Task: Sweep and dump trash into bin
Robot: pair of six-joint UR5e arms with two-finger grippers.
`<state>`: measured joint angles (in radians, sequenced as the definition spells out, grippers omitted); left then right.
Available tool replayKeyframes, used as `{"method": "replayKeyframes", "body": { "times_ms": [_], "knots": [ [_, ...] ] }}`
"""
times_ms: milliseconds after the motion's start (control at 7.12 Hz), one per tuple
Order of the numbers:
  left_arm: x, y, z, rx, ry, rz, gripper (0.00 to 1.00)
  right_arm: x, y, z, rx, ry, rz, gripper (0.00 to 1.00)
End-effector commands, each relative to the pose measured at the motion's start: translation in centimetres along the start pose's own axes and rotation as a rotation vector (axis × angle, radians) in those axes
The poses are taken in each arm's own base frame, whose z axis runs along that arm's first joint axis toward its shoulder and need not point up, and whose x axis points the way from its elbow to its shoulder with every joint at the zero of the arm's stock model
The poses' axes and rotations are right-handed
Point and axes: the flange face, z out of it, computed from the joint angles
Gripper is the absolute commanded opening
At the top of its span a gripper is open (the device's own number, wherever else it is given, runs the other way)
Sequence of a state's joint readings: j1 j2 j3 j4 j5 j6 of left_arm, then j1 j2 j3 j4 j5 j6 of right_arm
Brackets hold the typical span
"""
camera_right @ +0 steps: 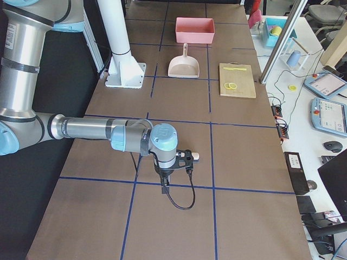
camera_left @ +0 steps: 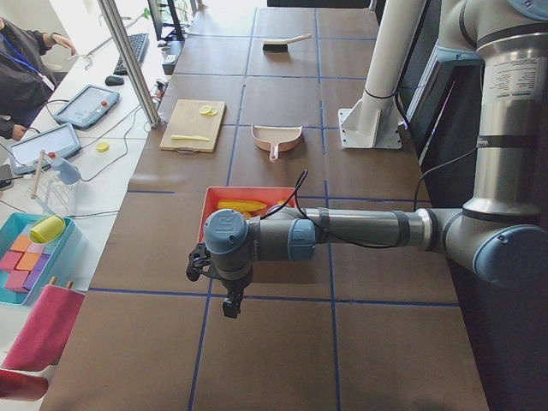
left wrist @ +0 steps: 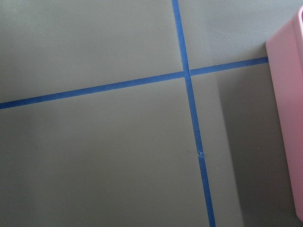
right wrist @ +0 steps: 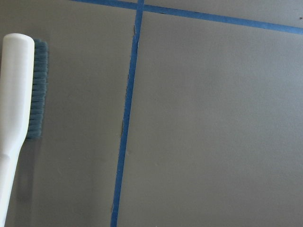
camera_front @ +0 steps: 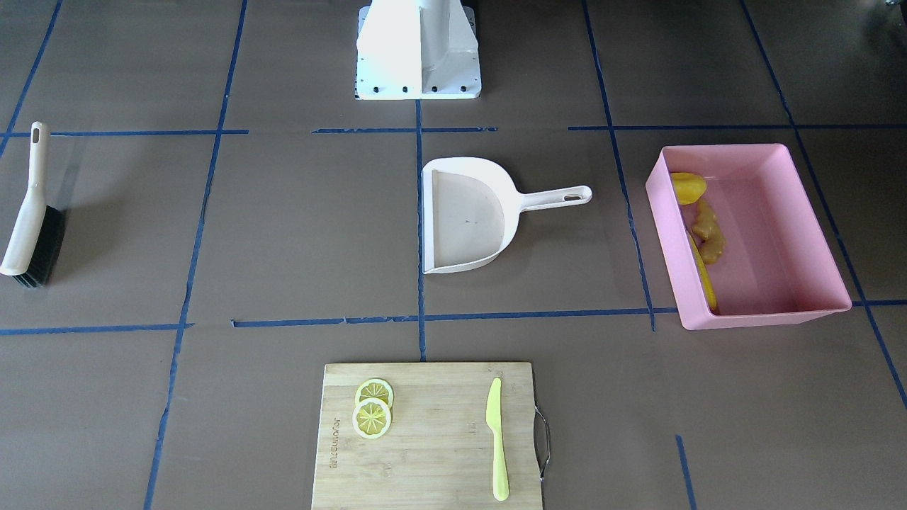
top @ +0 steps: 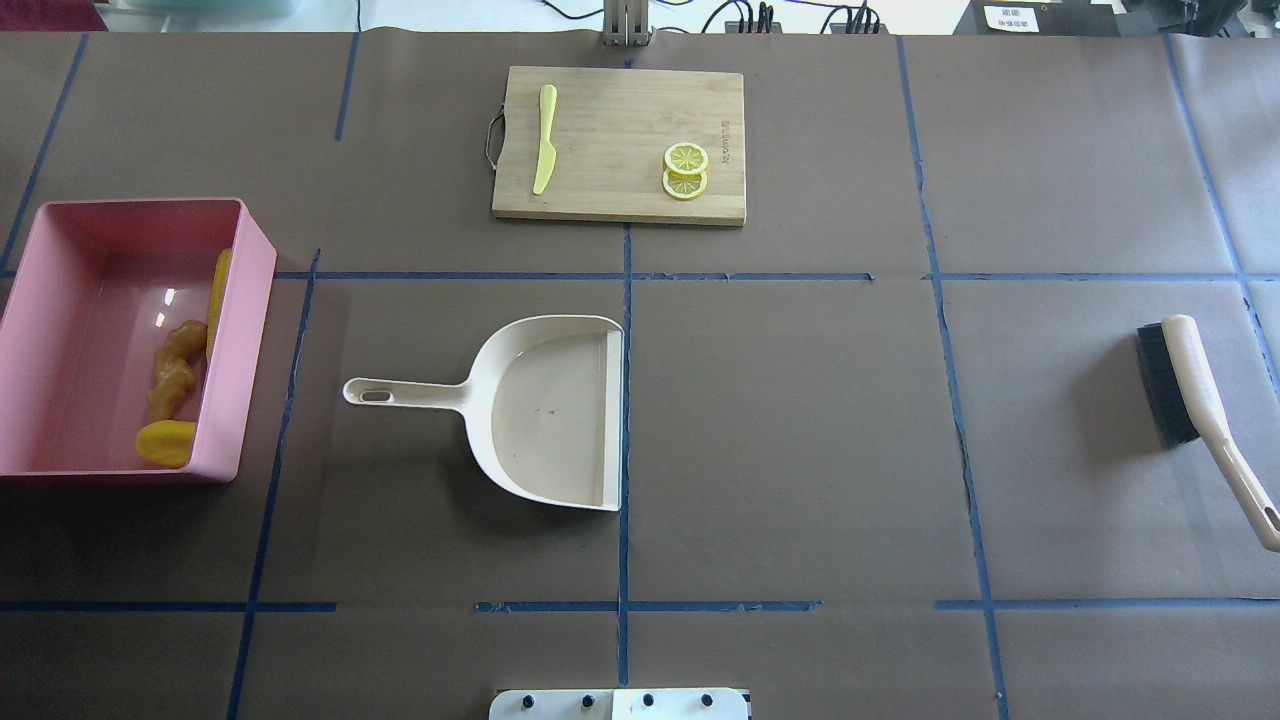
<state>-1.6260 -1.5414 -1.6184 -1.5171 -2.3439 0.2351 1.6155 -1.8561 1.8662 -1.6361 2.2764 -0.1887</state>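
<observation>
Overhead exterior shows the trash [top: 175,365] inside the bin [top: 245,340]; whether either arm's jaws are spread cannot be told.

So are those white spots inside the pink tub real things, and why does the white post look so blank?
Overhead view: the spots are light glinting off the glossy floor of the large rectangular pink plastic tub, not objects. Front-facing view: the white robot pedestal is overexposed, its detail washed out.

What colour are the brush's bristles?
The brush has blue-grey bristles; the right wrist view shows them best.
</observation>
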Motion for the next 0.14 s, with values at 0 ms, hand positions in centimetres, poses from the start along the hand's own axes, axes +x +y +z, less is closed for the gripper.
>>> {"method": "replayKeyframes", "body": {
  "times_ms": [0],
  "knots": [
    [-0.03, 0.07, 0.05, -0.001, 0.0, -0.001, 1.0, -0.02, -0.01, 0.08, -0.002, 0.0, 0.0, 1.0]
  ]
}}
